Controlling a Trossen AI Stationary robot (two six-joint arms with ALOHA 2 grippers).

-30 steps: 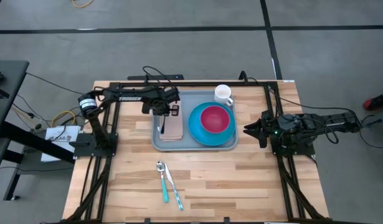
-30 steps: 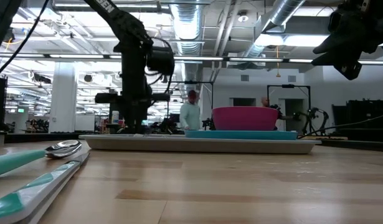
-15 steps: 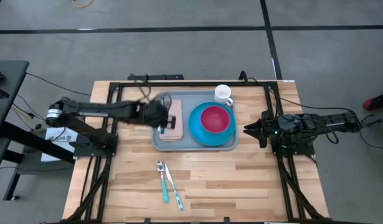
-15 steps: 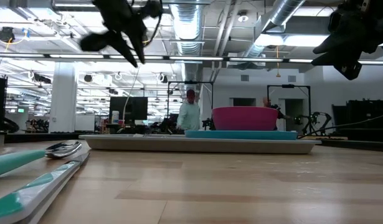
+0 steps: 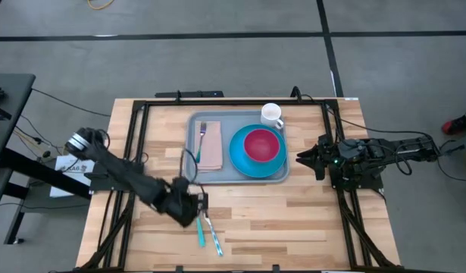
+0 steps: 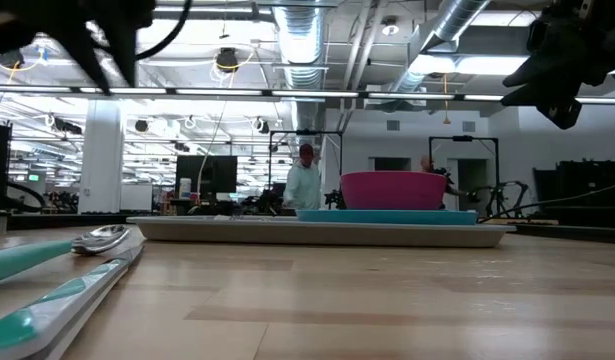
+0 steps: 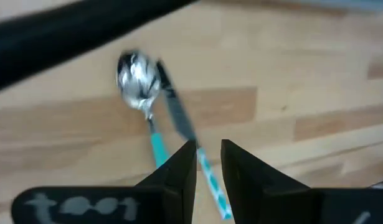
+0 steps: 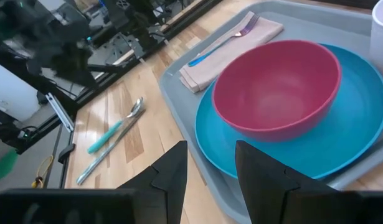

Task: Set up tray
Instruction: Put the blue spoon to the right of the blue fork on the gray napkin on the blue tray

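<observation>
The wooden desk [image 5: 293,220] carries the tray [image 5: 193,173], with a spoon [image 5: 196,216] and knife [image 5: 212,232] lying in front.

Left gripper [image 5: 196,206] covers spoon [image 7: 137,86] bowl in high view; knife [image 7: 179,118] blurred; mug [image 8: 382,28] cut off.

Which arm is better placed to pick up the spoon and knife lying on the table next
Left, probably. The left gripper hovers right over the spoon and knife in front of the tray, fingers slightly apart. The right gripper waits beside the tray's far end.
</observation>
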